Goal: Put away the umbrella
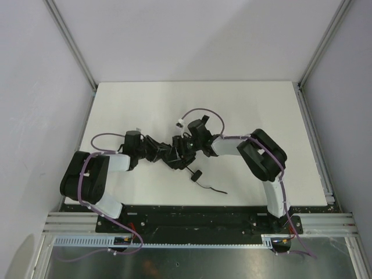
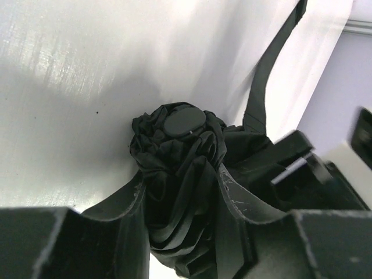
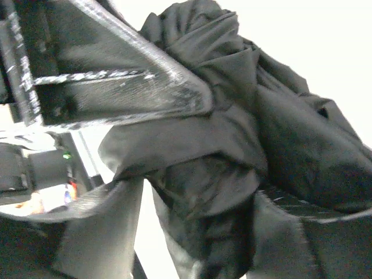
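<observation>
Top external view: nearest the arms' bases, a small black knob (image 1: 196, 174) with a thin black cord trailing to the right lies on the flat white table (image 1: 261, 116); whether it joins the umbrella I cannot tell. Just beyond it, at the middle of the table, the black folding umbrella of matte fabric (image 1: 172, 152) lies collapsed in a crumpled bundle. The left gripper (image 1: 152, 150) is at its left end and the right gripper (image 1: 187, 145) at its right end.

Left wrist view: two scuffed black fingers (image 2: 132, 203) press against either side of the bunched umbrella (image 2: 180, 168), so this pincer is closed partway and clamped on it. Past the fingers a round flat black cap (image 2: 183, 121) sits at the bundle's tip, and a flat black strap (image 2: 266, 70) runs away across the table behind it.

Right wrist view: one scratched finger (image 3: 133, 81) lies on the umbrella's folds (image 3: 244, 145), which fill the space between the jaws. Whether this pincer grips them or only touches them I cannot tell.
</observation>
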Motion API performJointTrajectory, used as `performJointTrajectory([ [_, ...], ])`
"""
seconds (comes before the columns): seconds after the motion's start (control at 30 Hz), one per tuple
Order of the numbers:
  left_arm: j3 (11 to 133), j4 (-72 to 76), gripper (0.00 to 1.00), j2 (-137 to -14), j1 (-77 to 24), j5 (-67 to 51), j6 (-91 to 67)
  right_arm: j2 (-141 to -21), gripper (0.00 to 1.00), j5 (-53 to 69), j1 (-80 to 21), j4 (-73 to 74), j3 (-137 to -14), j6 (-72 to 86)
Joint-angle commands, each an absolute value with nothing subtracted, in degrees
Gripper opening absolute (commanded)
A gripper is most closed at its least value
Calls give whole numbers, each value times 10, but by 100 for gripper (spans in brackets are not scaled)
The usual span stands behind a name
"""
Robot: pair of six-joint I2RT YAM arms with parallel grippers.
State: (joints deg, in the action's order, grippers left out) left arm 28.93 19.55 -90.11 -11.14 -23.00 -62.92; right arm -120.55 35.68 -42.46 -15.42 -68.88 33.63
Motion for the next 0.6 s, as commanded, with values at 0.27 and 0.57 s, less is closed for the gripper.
performJointTrajectory([
  [0.27,283,13,0,-910,-119,-138,-565,-1059,98,-71,-544,64,-729,66],
  [0.57,293,-27,0,-909,-122,-135,-580,-1146,98,-251,-636,-5,-763,20],
])
